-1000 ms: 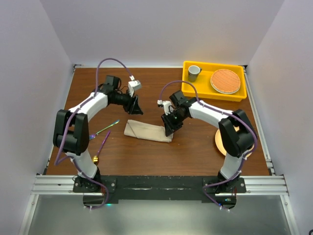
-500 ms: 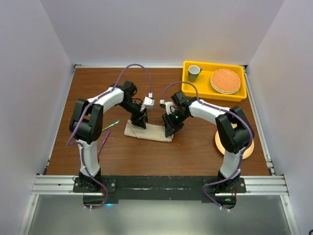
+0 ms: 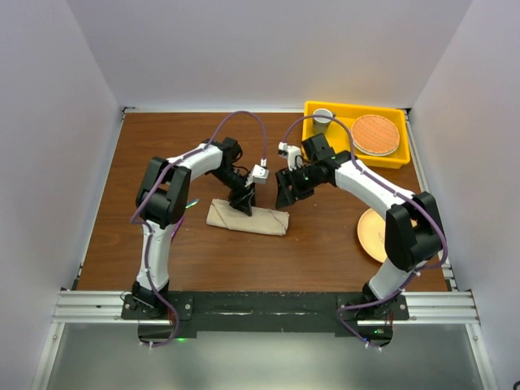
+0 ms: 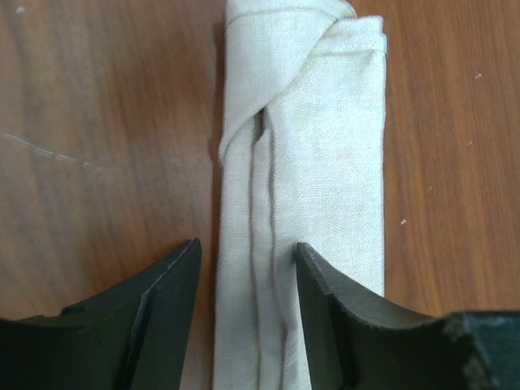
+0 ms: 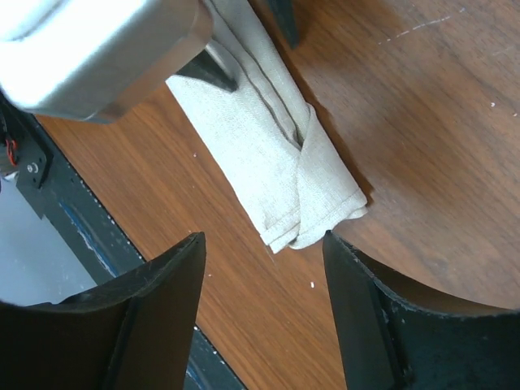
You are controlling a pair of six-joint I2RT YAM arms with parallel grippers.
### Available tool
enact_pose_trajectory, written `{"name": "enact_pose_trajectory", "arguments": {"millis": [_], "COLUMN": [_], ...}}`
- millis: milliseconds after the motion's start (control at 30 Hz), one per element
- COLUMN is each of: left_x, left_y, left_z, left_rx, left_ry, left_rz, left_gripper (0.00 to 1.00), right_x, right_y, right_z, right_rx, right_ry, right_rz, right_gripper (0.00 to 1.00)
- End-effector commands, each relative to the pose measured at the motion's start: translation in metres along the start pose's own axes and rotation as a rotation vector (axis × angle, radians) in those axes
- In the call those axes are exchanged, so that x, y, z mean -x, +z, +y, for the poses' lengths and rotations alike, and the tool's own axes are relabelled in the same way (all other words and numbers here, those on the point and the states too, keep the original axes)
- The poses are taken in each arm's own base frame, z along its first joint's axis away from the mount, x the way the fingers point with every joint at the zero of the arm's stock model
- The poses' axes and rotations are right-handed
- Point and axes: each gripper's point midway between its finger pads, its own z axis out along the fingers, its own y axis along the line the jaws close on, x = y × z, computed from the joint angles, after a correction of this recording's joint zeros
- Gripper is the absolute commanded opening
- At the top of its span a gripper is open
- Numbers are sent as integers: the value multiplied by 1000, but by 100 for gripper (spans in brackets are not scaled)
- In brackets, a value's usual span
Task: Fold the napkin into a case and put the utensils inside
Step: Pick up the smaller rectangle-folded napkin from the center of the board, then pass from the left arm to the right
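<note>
The beige napkin (image 3: 258, 219) lies on the brown table, folded into a long narrow case. My left gripper (image 3: 244, 203) is low over its middle. In the left wrist view the napkin (image 4: 325, 162) runs away from the open gripper (image 4: 244, 264). One finger (image 4: 154, 317) stands beside the cloth's edge and the other (image 4: 349, 325) over the cloth. My right gripper (image 3: 286, 195) is open and empty above the case's right end (image 5: 309, 195). A sliver of the fork (image 3: 192, 203) peeks out beside the left arm. The spoon's purple handle shows there too.
A yellow tray (image 3: 355, 156) at the back right holds a grey cup (image 3: 323, 118) and a round woven mat (image 3: 374, 134). A peach plate (image 3: 372, 236) lies at the right, partly under the right arm. The left gripper's body (image 5: 97, 49) fills the right wrist view's top left.
My left arm moved a little to the right and came down over the napkin's middle. My right gripper lifted off the napkin's right end and moved back a little.
</note>
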Motion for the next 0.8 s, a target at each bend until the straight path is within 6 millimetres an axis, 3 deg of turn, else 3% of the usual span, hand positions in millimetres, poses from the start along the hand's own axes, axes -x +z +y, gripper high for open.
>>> {"name": "enact_pose_trajectory", "arguments": {"millis": [0, 100, 200, 233, 333, 467, 500, 533, 600, 633, 700, 733, 767], "left_x": [5, -1, 4, 8, 26, 49, 47, 60, 62, 76, 74, 86, 81], "left_y": [2, 4, 2, 0, -11, -29, -30, -40, -43, -50, -49, -54, -50], "left_z": [-11, -9, -2, -1, 7, 13, 11, 12, 8, 6, 1, -1, -5], "left_rx": [-46, -37, -13, -1, 58, 161, 175, 219, 246, 283, 301, 330, 329], "left_ry": [0, -2, 2, 9, 34, 93, 91, 149, 168, 227, 252, 310, 318], "left_rz": [-10, 10, 7, 3, -18, -42, -39, -58, -60, -78, -74, -89, -82], "left_gripper": [53, 45, 24, 13, 0, 0, 0, 0, 0, 0, 0, 0, 0], "right_x": [11, 11, 12, 12, 16, 22, 23, 25, 36, 39, 49, 51, 55], "right_y": [-11, -12, -11, -11, -13, -20, -20, -20, -21, -21, -18, -17, -15], "right_z": [-10, -20, -26, -27, -32, -38, -39, -39, -35, -35, -33, -33, -33], "right_rx": [-16, -25, -28, -27, -37, -41, -39, -35, -13, -5, 19, 30, 40], "right_ry": [-12, 14, -5, -10, -15, -11, -16, -36, -72, -94, -132, -159, -176], "right_rz": [-36, -35, -31, -32, -38, -54, -57, -60, -89, -98, -120, -121, -126], "right_gripper": [65, 66, 66, 66, 66, 67, 67, 68, 71, 73, 82, 83, 84]}}
